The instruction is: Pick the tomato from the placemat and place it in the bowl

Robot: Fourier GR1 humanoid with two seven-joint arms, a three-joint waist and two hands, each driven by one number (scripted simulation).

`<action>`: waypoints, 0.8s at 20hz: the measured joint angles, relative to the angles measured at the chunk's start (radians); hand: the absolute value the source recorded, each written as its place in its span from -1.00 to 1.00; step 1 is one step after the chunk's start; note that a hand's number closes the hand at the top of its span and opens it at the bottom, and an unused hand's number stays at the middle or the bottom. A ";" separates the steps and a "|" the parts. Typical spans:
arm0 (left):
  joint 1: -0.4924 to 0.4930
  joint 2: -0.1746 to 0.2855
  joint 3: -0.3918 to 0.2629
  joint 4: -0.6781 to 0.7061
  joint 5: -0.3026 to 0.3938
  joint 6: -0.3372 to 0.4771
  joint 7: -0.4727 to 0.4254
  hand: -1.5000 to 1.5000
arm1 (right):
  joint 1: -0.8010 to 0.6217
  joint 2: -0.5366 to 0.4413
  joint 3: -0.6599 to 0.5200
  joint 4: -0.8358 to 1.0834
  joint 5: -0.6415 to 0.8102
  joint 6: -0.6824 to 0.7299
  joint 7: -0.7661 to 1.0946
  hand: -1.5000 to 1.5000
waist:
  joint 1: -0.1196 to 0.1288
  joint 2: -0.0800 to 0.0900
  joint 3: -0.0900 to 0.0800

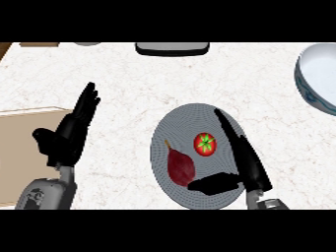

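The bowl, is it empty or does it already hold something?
Empty: the bowl shows only its bare white inside, and the tomato lies on the placemat.

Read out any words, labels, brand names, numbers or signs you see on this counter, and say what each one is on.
None: no text shows anywhere in the head view.
The tomato, the placemat, the bowl and the cutting board bear no lettering, numbers or signs.

glossy tomato (205, 143), woven placemat (178, 123), marble counter (163, 78)
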 measured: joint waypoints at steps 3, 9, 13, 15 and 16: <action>0.013 -0.013 0.000 -0.024 -0.016 -0.004 0.011 0.00 | 0.001 0.003 -0.001 0.054 -0.008 -0.023 -0.052 -1.00 | 0.000 0.000 0.000; 0.011 -0.029 0.015 0.008 -0.033 -0.014 -0.011 0.00 | -0.033 -0.003 0.018 0.166 0.020 -0.086 -0.091 -1.00 | 0.000 -0.001 0.000; 0.024 -0.024 0.021 -0.010 -0.030 -0.029 -0.007 0.00 | -0.067 -0.018 0.003 0.207 0.078 -0.095 -0.053 -1.00 | 0.001 -0.002 0.000; 0.016 -0.030 0.025 -0.001 -0.035 -0.029 -0.008 0.00 | -0.073 -0.015 0.008 0.234 0.101 -0.102 -0.057 -1.00 | 0.000 -0.002 -0.001; 0.006 -0.036 0.024 0.004 -0.039 -0.026 -0.004 0.00 | -0.076 -0.013 0.011 0.249 0.111 -0.100 -0.061 -1.00 | 0.000 -0.002 -0.001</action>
